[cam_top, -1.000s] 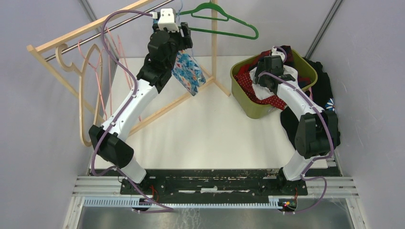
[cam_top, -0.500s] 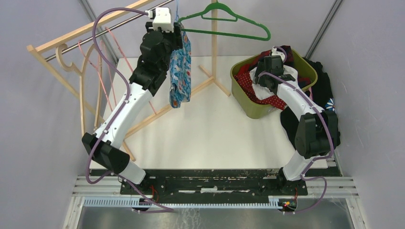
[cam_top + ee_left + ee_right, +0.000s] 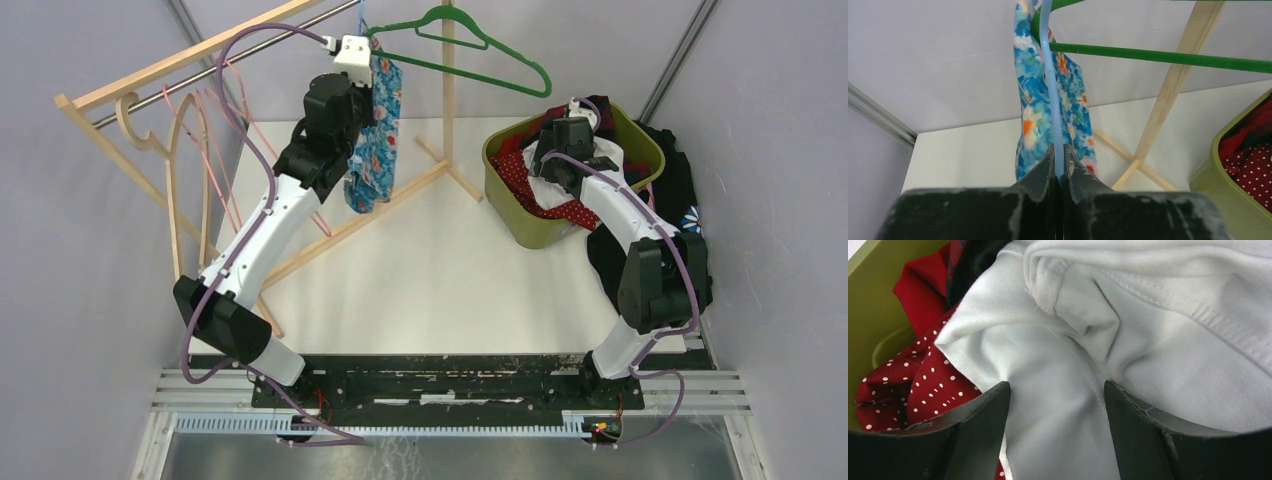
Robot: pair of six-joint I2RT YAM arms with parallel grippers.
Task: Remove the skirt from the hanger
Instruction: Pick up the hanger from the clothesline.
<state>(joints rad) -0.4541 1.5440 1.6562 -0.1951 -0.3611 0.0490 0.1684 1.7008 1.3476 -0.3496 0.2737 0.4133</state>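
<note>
Changed since a second ago: left gripper [image 3: 1058,150] has closed and sits slightly lower; skirt [image 3: 1034,112] has swung from a low tilt to a near-vertical hang; right arm unchanged.

Item 1. Left gripper: dark, scuffed fingers [image 3: 1040,172] clenched on the thin, smooth, pale-blue hanger [image 3: 1050,75], whose rod runs straight up from between the tips.

Item 2. Skirt: soft cloth printed with a blue floral pattern with orange and white blooms. It is on the blue hanger, draped in a narrow fold just beyond the left fingers and above the table.

Item 3. Green hanger [image 3: 1158,56]: glossy round bar, crossing just in front of the skirt's upper part.

Item 4. Right gripper [image 3: 1055,387]: fingers spread apart, grasping nothing, with a white ribbed-hem garment [image 3: 1148,340] lying below and between them.

Item 5. Red polka-dot cloth [image 3: 923,385]: crumpled beside the white garment, inside the olive-green bin [image 3: 505,205], a rounded-corner tub with smooth walls.

Item 6. Dark garments [image 3: 672,185]: heaped just beside the bin on its right.

Item 7. Wooden rack [image 3: 150,68]: pale square-section timber carrying a metal rail, its crossed feet on the table.

Item 8. Table [image 3: 440,280]: matte white and flat.

Item 9. Room: plain grey-lilac walls, with metal channels in the corners.
</note>
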